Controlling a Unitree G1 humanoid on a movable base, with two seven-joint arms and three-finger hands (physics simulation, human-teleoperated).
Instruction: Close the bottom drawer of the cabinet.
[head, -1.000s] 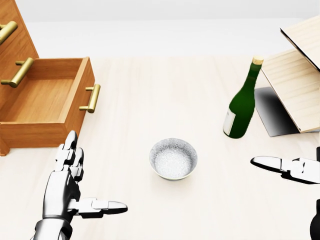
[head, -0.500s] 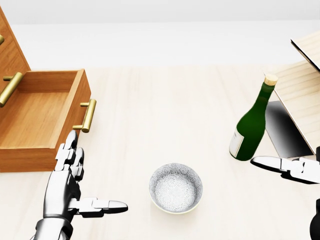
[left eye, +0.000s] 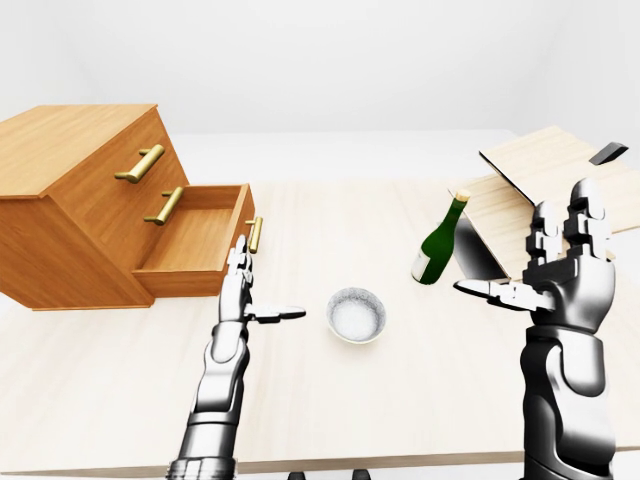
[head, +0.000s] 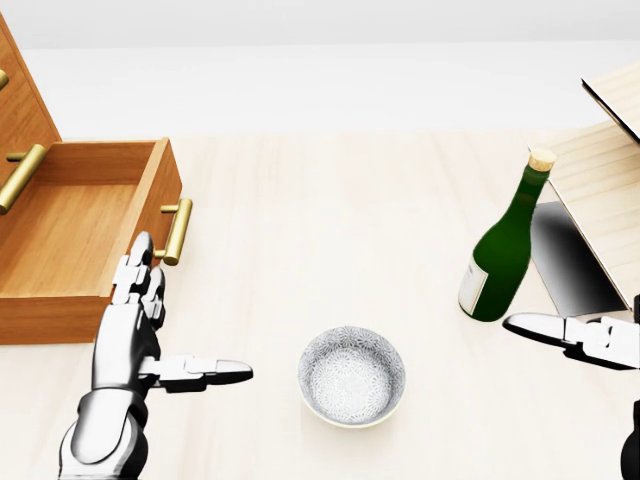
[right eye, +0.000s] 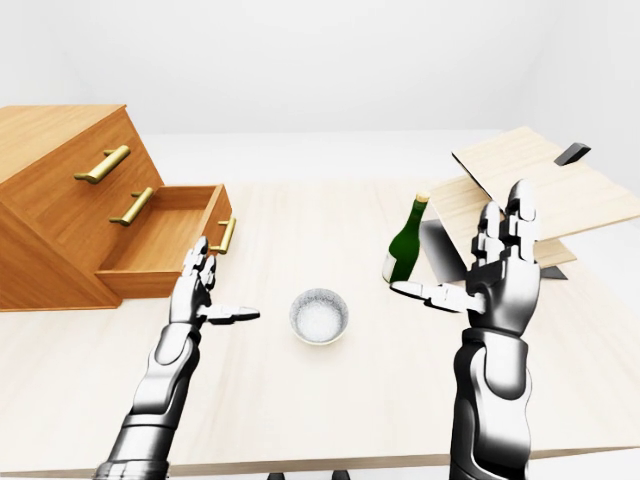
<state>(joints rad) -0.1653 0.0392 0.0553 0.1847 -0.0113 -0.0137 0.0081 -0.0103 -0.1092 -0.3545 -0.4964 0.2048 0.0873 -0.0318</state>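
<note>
The wooden cabinet stands at the left of the table. Its bottom drawer is pulled out and looks empty, with a brass handle on its face. My left hand is open, fingers straight up and thumb out to the right, just below and left of the drawer's brass handle, apart from it. My right hand is open and empty, raised at the right, far from the drawer.
A white speckled bowl sits mid-table to the right of my left hand. A green bottle with a cork stands right of it. Light wooden boards lean at the far right over a dark plate.
The whole picture shifted between the earliest frame and half a second ago, so the camera moved. Since then my left hand has risen a little toward the drawer's face. The drawer stays open.
</note>
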